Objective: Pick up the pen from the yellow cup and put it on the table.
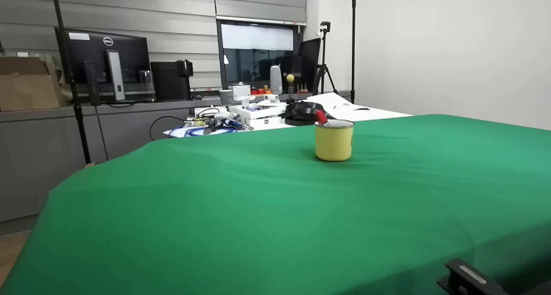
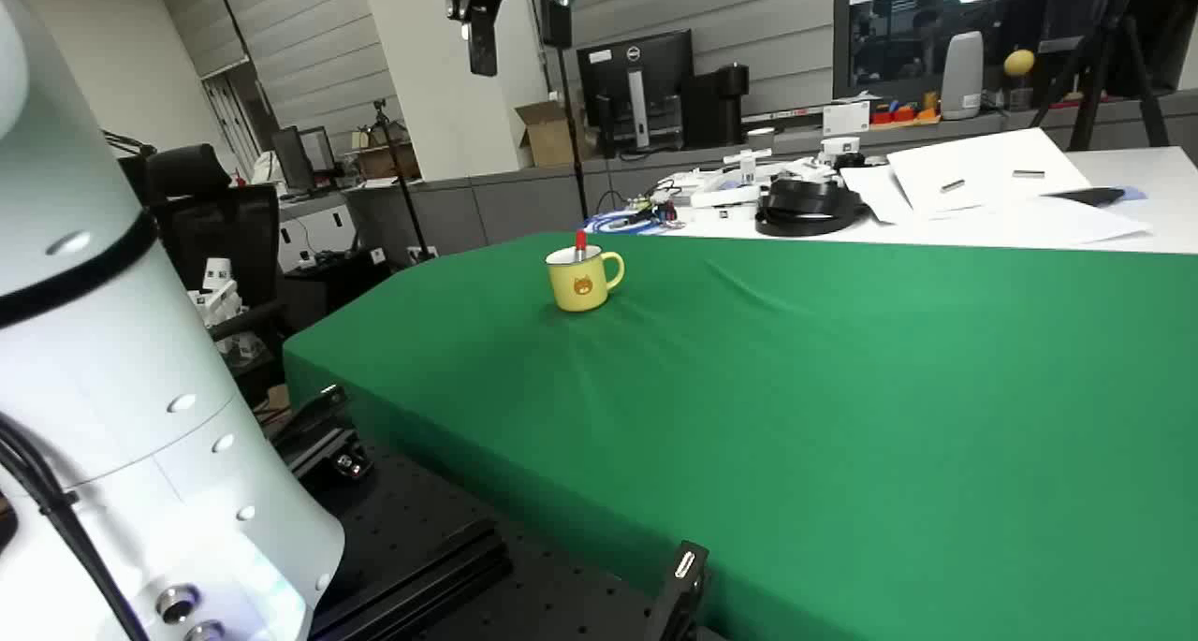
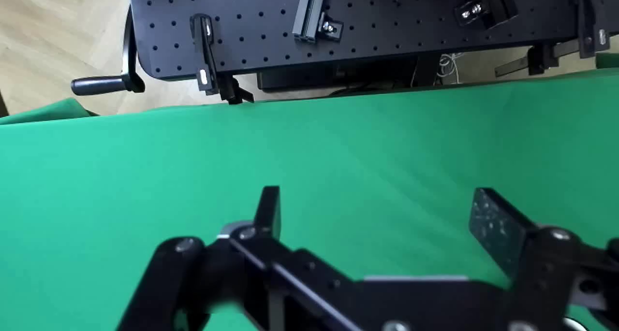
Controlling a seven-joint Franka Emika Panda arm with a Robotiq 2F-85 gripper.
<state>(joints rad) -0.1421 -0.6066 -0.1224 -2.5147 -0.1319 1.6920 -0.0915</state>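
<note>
The yellow cup stands upright on the green-covered table. It also shows in an exterior view, with its handle and a small face print. The pen leans inside the cup; its red end sticks out above the rim, also in an exterior view. The pen's lower part is hidden in the cup. My gripper is high above the table, apart from the cup. In the wrist view the gripper is open, with nothing between its fingers. A pale curved sliver at the bottom right there may be the cup's rim.
The white robot arm base stands on a black perforated plate beside the table. Black clamps sit along the plate's edge. Behind the table is a white desk with papers, cables and black tape rolls. A black pole frame stands behind.
</note>
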